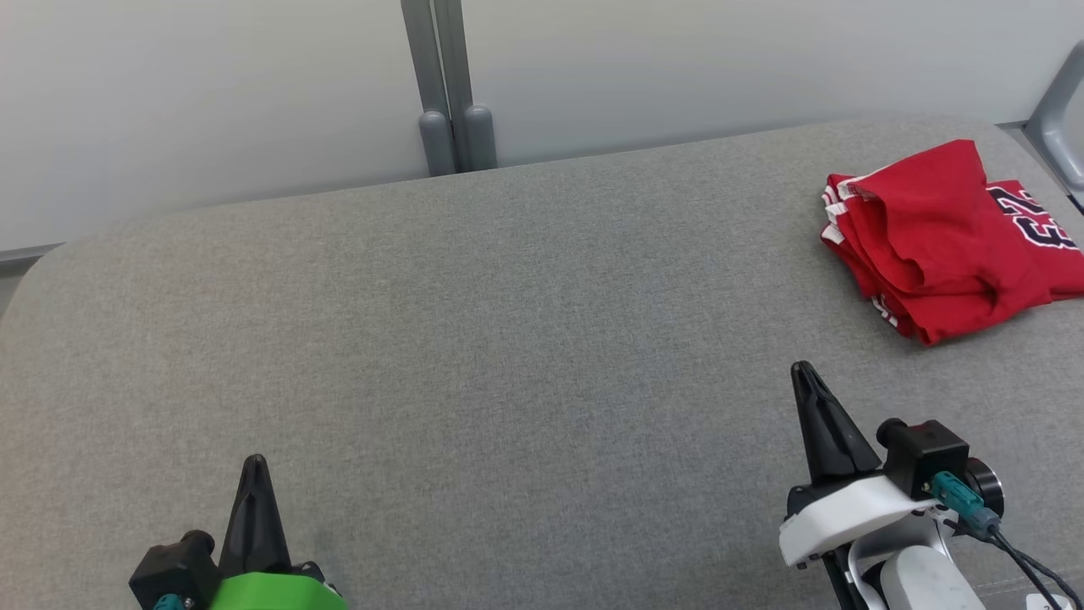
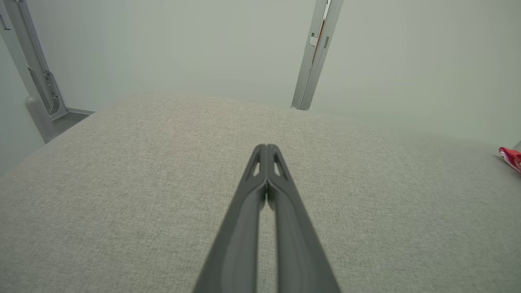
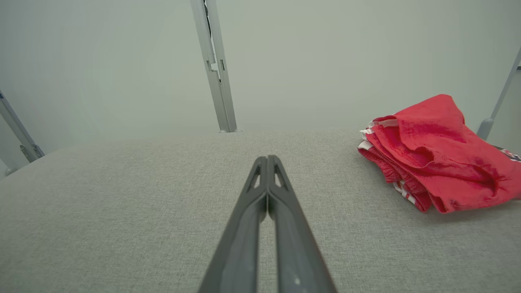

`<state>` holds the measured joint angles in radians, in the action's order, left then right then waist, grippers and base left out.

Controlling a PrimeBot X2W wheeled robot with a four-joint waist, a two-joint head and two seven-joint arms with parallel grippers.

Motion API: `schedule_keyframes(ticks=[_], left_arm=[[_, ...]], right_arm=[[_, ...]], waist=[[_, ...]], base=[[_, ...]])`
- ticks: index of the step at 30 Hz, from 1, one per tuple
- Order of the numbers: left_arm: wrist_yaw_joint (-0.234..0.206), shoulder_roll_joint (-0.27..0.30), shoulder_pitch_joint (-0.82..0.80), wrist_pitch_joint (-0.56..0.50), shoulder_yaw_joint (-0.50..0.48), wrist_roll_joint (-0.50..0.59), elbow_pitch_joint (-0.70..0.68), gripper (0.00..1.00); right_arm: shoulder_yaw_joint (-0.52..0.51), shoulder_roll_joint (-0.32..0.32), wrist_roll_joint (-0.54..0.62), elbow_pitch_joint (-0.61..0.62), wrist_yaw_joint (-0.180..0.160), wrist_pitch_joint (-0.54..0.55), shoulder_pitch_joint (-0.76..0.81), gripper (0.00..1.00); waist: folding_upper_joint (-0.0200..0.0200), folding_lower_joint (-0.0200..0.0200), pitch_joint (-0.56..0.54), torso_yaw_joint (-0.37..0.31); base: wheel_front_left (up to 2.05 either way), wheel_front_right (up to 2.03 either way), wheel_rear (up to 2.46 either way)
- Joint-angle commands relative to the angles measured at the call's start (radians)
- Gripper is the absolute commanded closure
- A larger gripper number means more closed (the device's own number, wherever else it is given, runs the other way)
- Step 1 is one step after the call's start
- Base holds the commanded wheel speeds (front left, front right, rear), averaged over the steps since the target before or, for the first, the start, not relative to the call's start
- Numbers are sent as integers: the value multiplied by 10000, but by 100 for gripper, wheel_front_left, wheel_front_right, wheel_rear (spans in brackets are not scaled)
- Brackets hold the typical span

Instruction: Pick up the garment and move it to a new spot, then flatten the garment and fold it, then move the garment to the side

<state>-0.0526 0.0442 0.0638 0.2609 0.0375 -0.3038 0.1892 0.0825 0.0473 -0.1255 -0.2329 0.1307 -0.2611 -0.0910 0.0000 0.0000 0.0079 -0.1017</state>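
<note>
A red garment (image 1: 940,237) with white trim and dark numerals lies folded in a loose stack at the far right of the grey padded table (image 1: 508,339). It also appears in the right wrist view as a red garment (image 3: 435,158) at the right, and a sliver of it, the garment (image 2: 511,156), sits at the right edge of the left wrist view. My right gripper (image 1: 803,370) is shut and empty, hovering near the front right, well short of the garment. My left gripper (image 1: 254,462) is shut and empty at the front left.
A grey vertical post (image 1: 445,85) stands behind the table's back edge against a pale wall. Another metal frame piece (image 1: 1059,110) rises at the far right corner beside the garment. The table's rounded left corner (image 1: 42,263) lies at the far left.
</note>
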Motion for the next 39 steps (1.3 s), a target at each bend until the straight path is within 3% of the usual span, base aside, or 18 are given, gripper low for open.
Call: schedule_keyframes(ticks=[1,17,39], left_arm=[[59,13,-104,-108,-63,-366,-70,100],[438,27,-463,-871,-369,-3050,44,100],[854,45,-865,-1715,-712,-5995,184,100]], right_arm=[[-20,21,-455,131,0,70,-88,100],[-241,181,-3676,80,0,697,-130,100],[-562,280,-7118,43,1,1440,-153,100]], waist=[[0,0,-1,14],[0,0,-7,144],[0,0,-15,321]], base=[[0,0,0],[0,0,0],[0,0,0]])
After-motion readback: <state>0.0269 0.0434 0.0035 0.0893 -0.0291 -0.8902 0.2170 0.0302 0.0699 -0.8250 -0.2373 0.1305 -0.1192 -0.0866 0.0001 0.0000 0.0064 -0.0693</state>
